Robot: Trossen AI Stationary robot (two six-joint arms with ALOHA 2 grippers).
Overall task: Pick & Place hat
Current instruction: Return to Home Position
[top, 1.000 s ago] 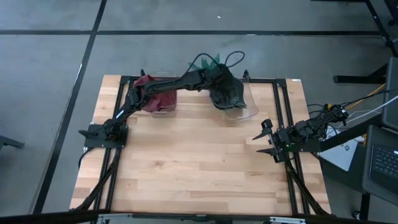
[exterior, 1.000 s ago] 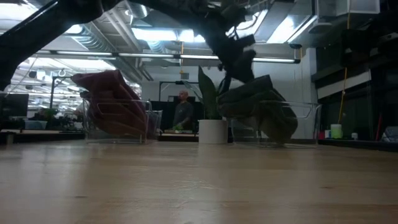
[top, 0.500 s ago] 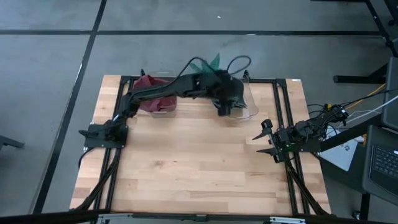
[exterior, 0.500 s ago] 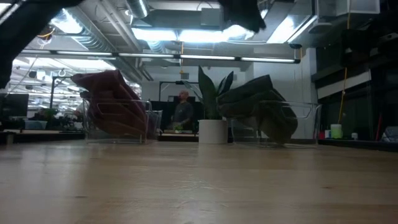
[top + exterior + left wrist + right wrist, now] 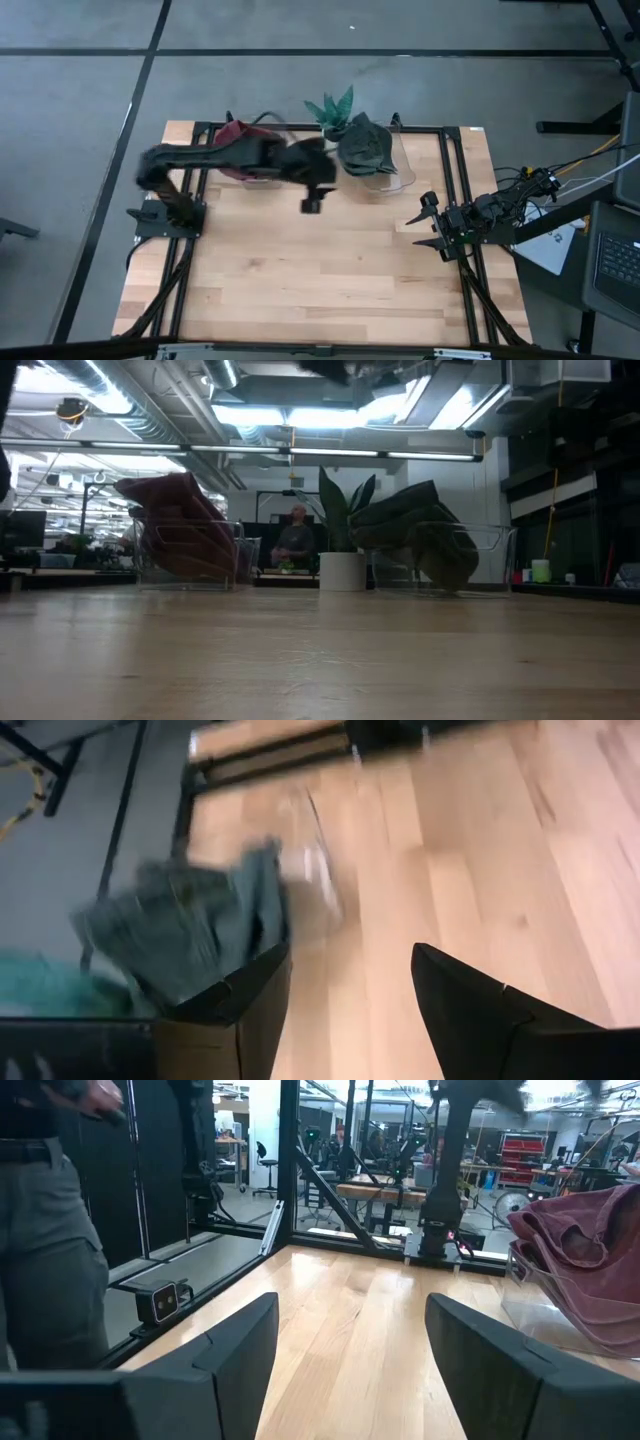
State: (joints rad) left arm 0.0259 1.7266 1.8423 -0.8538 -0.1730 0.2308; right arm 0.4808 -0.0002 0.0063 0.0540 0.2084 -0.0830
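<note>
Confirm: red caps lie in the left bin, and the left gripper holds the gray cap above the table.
Not held: the high view shows the gray cap in the right bin. The left gripper is above the table, open and empty. Red caps: correct.

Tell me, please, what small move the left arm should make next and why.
Likely draw the left gripper back toward its base at the table's left edge: it is open and empty, the gray cap lies in the right bin, and the red caps sit in the left bin. The right gripper waits at the right edge.
</note>
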